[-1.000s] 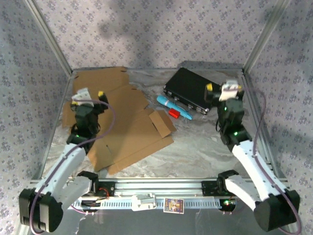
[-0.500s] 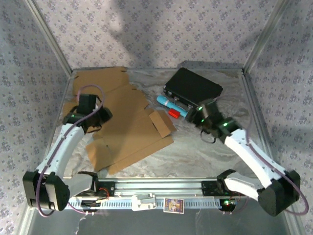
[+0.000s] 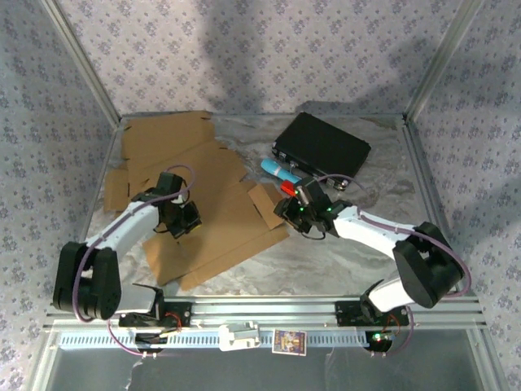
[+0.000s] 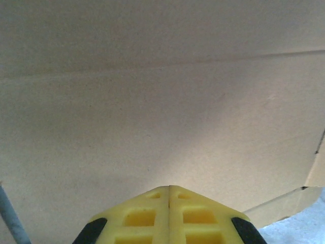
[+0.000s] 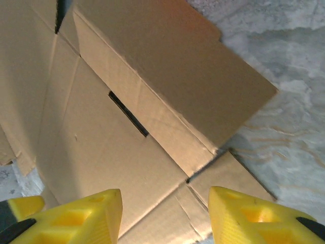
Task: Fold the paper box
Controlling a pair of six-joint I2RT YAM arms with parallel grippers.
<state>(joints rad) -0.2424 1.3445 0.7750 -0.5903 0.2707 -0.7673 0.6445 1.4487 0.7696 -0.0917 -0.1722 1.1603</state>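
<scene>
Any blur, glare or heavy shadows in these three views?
Top external: evenly lit, soft shadows on the back wall. Left wrist: cardboard dim and soft, shut left tool blurred. Right wrist: cardboard crisp, right tool out of focus.

The space is enclosed by walls (image 3: 244, 57) covered in a pale lilac pattern of small flowers, seen across the top and down both sides of the frame. Slanting aluminium posts (image 3: 81, 57) are set at the upper left and upper right. A grey marbled table top (image 3: 358, 252) is laid across the middle. Soft shadows (image 3: 232, 20) are cast at the top centre, and a metal rail (image 3: 269, 308) is fixed along the lower edge
</scene>
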